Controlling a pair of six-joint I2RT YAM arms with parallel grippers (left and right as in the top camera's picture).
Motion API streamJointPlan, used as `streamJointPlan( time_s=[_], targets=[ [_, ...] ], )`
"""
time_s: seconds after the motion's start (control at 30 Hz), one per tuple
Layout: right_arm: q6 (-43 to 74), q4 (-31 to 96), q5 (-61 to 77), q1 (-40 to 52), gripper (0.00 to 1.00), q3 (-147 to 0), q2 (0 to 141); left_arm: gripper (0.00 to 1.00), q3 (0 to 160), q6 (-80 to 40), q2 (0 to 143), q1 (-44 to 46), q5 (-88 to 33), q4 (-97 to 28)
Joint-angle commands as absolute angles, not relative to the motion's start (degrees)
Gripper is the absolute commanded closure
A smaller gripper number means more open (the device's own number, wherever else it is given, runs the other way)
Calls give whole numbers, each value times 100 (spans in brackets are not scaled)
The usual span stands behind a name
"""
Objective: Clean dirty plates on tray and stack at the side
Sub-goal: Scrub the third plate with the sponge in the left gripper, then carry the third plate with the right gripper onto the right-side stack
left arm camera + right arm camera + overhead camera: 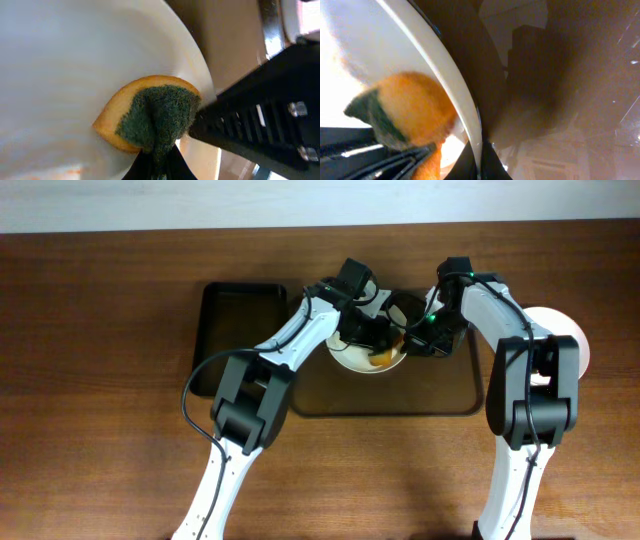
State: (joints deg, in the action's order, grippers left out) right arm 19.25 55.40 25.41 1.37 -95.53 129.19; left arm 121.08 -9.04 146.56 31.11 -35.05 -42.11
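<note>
Your left claw (157, 161) pinches orange-green sponge (150, 117), right claw (479, 162) round white plate (75, 60) rim, over dark brown tray (440, 406), wood-grain tabletop (100, 465).

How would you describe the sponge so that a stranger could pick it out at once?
Find the large dark brown tray mid-table; near its far edge is a white plate. The sponge is pressed to that plate: an orange pad with a dark green scouring face, amid white and black.
</note>
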Motion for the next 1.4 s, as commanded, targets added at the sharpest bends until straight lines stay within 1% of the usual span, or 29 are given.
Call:
streamJointPlan(
  time_s=[0.0, 0.03, 0.07, 0.13, 0.2, 0.33, 0.43, 0.53, 0.7, 0.83, 0.93, 1.03, 1.1, 1.13, 1.17, 1.2, 1.27, 1.33, 1.37],
  targets=[
    [1848, 5568, 2038, 115, 96, -9362, 13196, 100, 12036, -834, 14844, 3083, -1531, -4174],
    [1848, 5570, 2038, 115, 96, -9362, 13196, 100, 12036, -1000, 14844, 3081, -1201, -4160],
    [1846, 5570, 2038, 115, 96, -9362, 13196, 100, 12036, -1518, 14844, 3081, -482, -4174],
    [1848, 5568, 2036, 115, 96, -9362, 13196, 100, 12036, -2224, 14844, 3081, 473, -4287],
    [1848, 5566, 2036, 115, 96, -9362, 13196, 100, 12036, -2731, 14844, 3081, 1177, -4783],
    [1848, 5564, 2036, 115, 96, -9362, 13196, 100, 12038, -3640, 14844, 3083, 1507, -5798],
    [1848, 5566, 2038, 115, 96, -9362, 13196, 100, 12066, -3948, 14844, 3100, 1505, -6287],
    [1848, 5566, 2040, 115, 96, -9362, 13196, 100, 12390, -3948, 14842, 3100, 1645, -6713],
    [1848, 5566, 2040, 115, 96, -9362, 13196, 100, 13653, -3944, 14842, 3131, 2687, -7706],
    [1848, 5568, 2038, 115, 96, -9362, 13196, 100, 14435, -3944, 14842, 3179, 2679, -8012],
    [1846, 5568, 2040, 115, 96, -9365, 13196, 100, 15015, -3944, 14838, 3183, 2451, -8608],
    [1201, 5586, 2447, 108, 96, -9470, 13170, 100, 15487, -3896, 14838, 3092, 1726, -9196],
    [915, 5662, 2443, 108, 96, -9588, 12988, 100, 15592, -3354, 14838, 2976, 873, -9218],
    [899, 5675, 2392, 102, 96, -9598, 12820, 100, 15596, -3037, 14838, 2908, 445, -9157],
    [902, 5708, 2259, 62, 96, -9598, 12488, 100, 15596, -2657, 14838, 2757, -274, -9024],
    [902, 5747, 2158, 25, 96, -9598, 12252, 100, 15596, -2641, 14838, 2670, -552, -8978],
    [906, 5905, 1796, -117, 96, -9598, 11636, 100, 15596, -2641, 14838, 2499, -873, -8919],
    [996, 6077, 1326, -270, 96, -9598, 11087, 100, 15596, -2641, 14838, 2434, -880, -8917],
    [1166, 6222, 847, -386, 96, -9596, 10691, 100, 15594, -2639, 14838, 2423, -880, -8875]
  ],
)
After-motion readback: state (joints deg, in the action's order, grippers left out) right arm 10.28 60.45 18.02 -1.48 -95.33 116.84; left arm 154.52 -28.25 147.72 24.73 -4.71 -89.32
